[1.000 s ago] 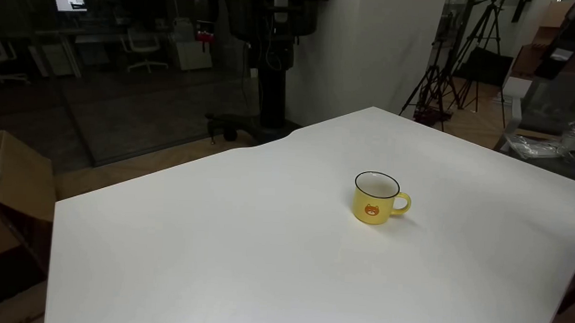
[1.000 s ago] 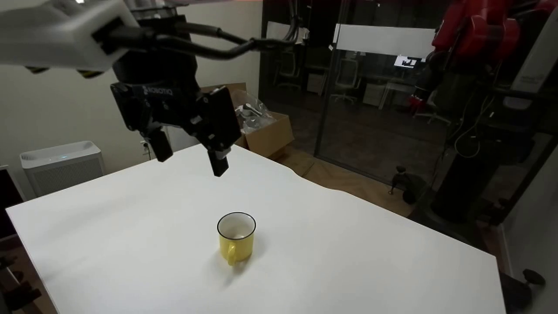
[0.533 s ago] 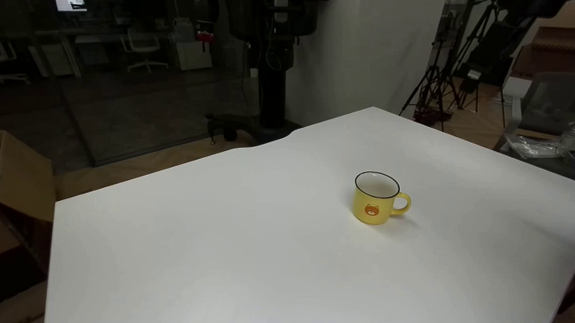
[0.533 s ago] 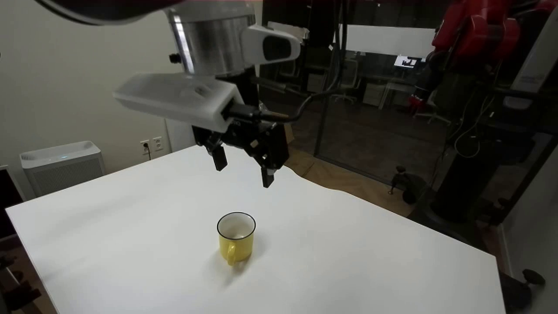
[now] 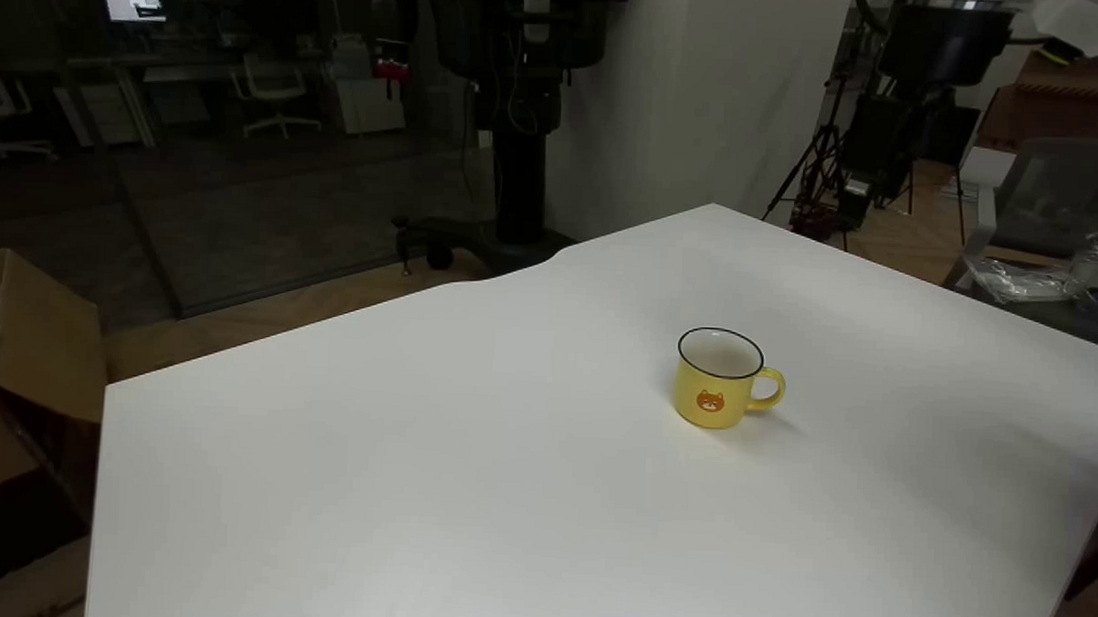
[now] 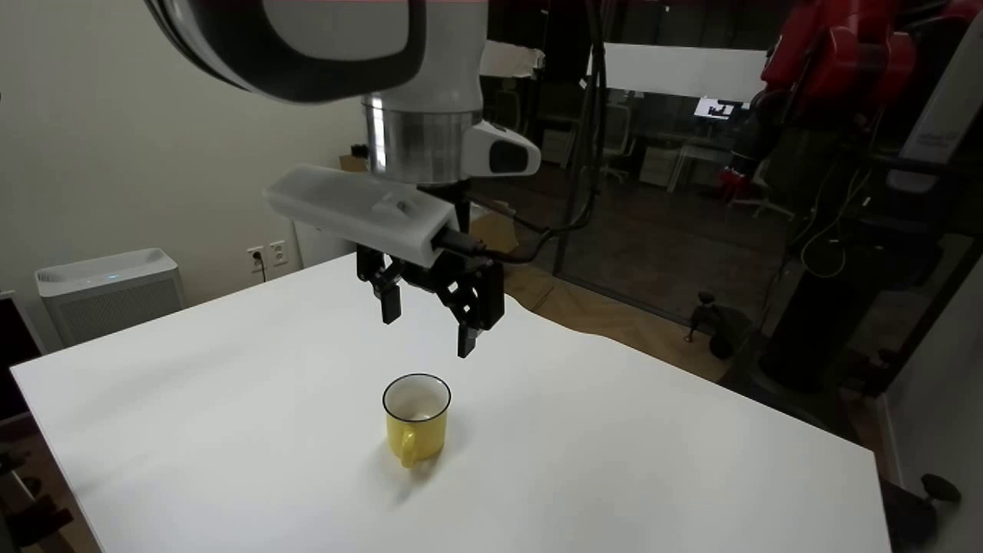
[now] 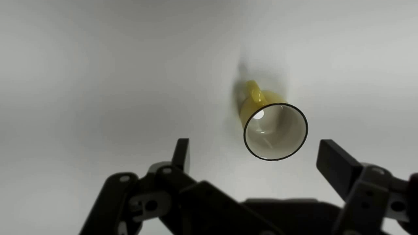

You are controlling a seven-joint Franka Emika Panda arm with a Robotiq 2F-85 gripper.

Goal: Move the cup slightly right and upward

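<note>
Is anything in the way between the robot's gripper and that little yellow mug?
Nothing visible is. The gripper hangs open, higher than the yellow mug and apart from it; the wrist view shows no object between them.

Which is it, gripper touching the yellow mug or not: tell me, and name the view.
Apart. An exterior view shows it: white tabletop is visible between the open gripper and the yellow mug. The wrist view shows gaps too.

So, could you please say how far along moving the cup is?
Done: the gripper hangs open above the table. In hand: alignment, probably, as the cup shows off-centre in the wrist view. Left: grasping the cup, which stands ungripped, and moving it right and upward.
</note>
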